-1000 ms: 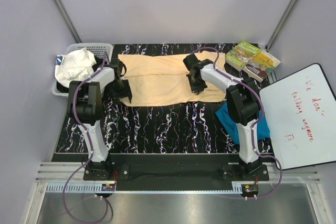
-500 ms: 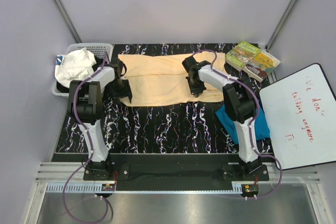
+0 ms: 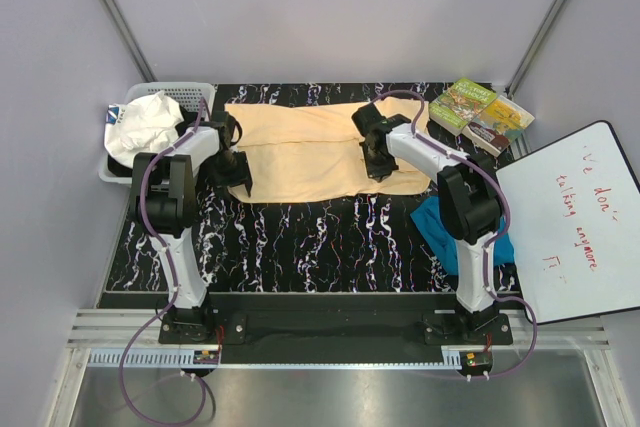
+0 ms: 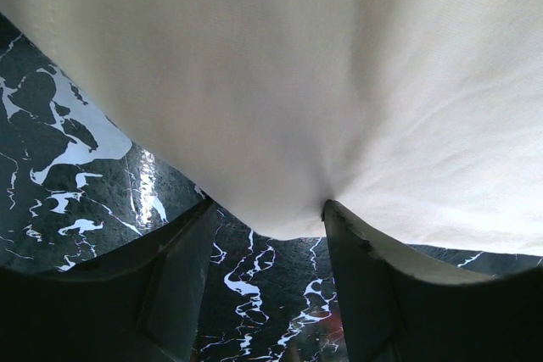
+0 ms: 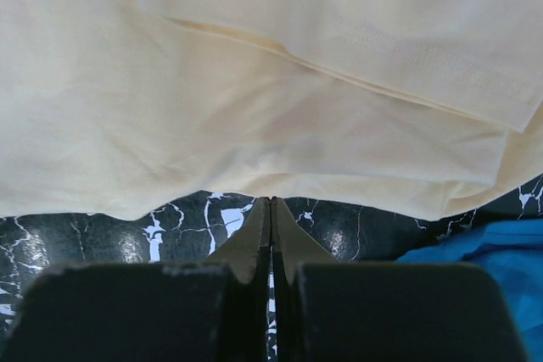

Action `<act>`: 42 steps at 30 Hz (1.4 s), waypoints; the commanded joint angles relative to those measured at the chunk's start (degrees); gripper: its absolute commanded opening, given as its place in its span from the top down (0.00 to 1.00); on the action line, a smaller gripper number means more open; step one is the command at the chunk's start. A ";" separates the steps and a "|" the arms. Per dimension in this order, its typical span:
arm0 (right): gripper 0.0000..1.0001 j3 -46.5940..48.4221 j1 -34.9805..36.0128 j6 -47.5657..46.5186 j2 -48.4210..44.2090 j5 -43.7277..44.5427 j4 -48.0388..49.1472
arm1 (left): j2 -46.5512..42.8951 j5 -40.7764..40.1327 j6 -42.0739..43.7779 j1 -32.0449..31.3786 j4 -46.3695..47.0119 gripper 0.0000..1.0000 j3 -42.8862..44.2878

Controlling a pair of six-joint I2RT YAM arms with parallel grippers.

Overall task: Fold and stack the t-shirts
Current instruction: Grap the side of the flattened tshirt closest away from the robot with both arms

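We see the peach-yellow t-shirt (image 3: 310, 152) lying flat and spread sideways across the far half of the counter (image 3: 320, 237), partly folded, with one layer doubled over along its far side. At the shirt's near left corner sits the left claw (image 4: 267, 209); its two fingers (image 4: 174, 269) stand spread apart, and the shirt's hem sags down into the gap between them, puckered against the right-hand finger. At the shirt's near edge towards its right end sits the right claw (image 5: 271, 203), its fingers pressed together with the tips right at the hem; we cannot tell whether any cloth is caught between them. The teal-blue t-shirt (image 3: 432, 219) lies crumpled on the counter nearer than the peach-yellow shirt's right end, apart from it and partly hidden by the right arm. Just left of the peach-yellow shirt stands a white basket (image 3: 190, 90) holding a bunched white cloth (image 3: 145, 125). Beyond the shirt's right end lie a few books (image 3: 480, 112), and further right, nearer than the books, a whiteboard (image 3: 570, 217) with red handwriting
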 commanded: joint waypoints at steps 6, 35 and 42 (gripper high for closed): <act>1.00 -5.97 -0.17 2.26 -4.17 2.25 0.66 | 2.86 -0.48 1.02 -0.03 3.70 0.39 -0.59; 1.00 -5.79 -0.26 0.59 4.00 -0.30 1.64 | 3.04 -1.27 1.63 -0.21 2.73 0.39 -0.59; 1.00 -9.74 -0.26 -2.04 0.49 -1.09 -5.04 | 3.48 -1.36 1.11 -0.21 2.47 0.39 0.02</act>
